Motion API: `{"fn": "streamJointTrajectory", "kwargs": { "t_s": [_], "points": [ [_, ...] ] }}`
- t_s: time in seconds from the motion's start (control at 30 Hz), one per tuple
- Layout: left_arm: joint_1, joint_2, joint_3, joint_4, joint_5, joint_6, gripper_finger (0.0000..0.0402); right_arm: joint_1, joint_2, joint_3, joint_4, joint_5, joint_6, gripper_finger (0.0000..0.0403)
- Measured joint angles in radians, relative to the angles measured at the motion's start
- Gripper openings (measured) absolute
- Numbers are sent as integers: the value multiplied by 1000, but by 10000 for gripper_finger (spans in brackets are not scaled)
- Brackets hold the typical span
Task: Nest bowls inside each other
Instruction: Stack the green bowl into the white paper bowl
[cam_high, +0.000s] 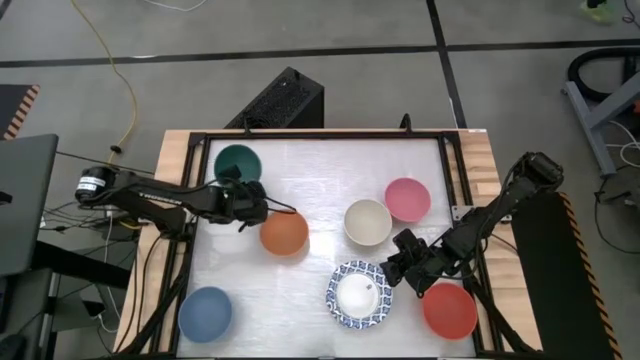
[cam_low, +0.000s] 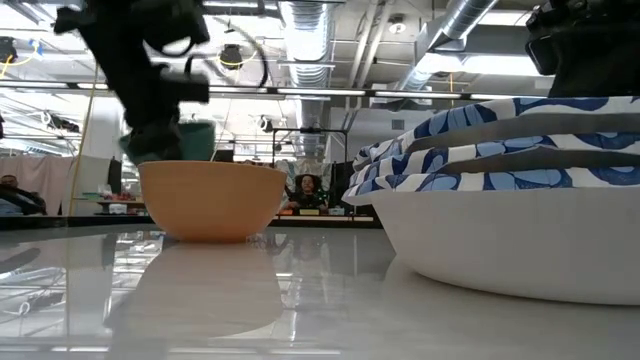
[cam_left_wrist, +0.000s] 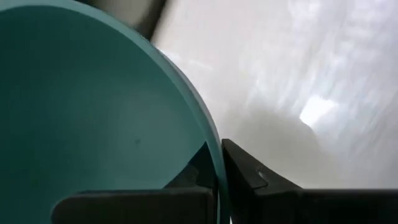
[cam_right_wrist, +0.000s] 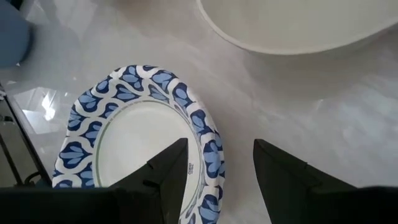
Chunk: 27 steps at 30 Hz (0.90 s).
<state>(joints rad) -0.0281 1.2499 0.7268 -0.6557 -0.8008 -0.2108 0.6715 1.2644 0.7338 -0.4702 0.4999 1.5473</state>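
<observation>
A green bowl (cam_high: 237, 163) sits at the far left, with my left gripper (cam_high: 252, 188) shut on its rim; in the low view it (cam_low: 197, 138) shows above the orange bowl (cam_low: 212, 198), which hides its base. The orange bowl (cam_high: 284, 233) rests on its base just near of them. Stacked white bowls with blue patterned rims (cam_high: 359, 293) stand near the front. My right gripper (cam_right_wrist: 221, 162) hovers open at their right rim, one finger over the inside and one outside. Cream (cam_high: 367, 221), pink (cam_high: 407, 198), red (cam_high: 449, 310) and blue (cam_high: 206, 313) bowls stand apart. My left gripper pinches the green bowl's rim (cam_left_wrist: 214, 149) on the side toward the orange bowl. One finger is inside the bowl (cam_left_wrist: 193, 174) and one outside (cam_left_wrist: 249, 174). The fingers slant downward from the table's left. Whether the bowl's base is off the table I cannot tell.
A black frame (cam_high: 320, 135) runs round the white tabletop (cam_high: 320, 180). Bare table lies in the middle far part and between the blue bowl and the patterned stack. The red bowl sits right beside my right arm.
</observation>
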Motion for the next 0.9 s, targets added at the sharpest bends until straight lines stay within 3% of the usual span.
{"fn": "streamJointTrajectory", "kwargs": {
  "t_s": [0.17, 0.33, 0.7, 0.9],
  "points": [
    [-80, 0, 91, 12, -86, 123, 0, 2, 0, 0, 0, 0, 5, 202],
    [-167, 0, 146, 102, -102, 316, 0, 2, 0, 0, -1, 0, 5, 202],
    [-321, 0, 149, 309, -208, 811, 0, 1, 0, 26, 0, 1, -55, 202],
    [-332, 0, 150, 335, -255, 915, 0, 0, 0, 141, 3, 53, -199, 202]
  ]
}}
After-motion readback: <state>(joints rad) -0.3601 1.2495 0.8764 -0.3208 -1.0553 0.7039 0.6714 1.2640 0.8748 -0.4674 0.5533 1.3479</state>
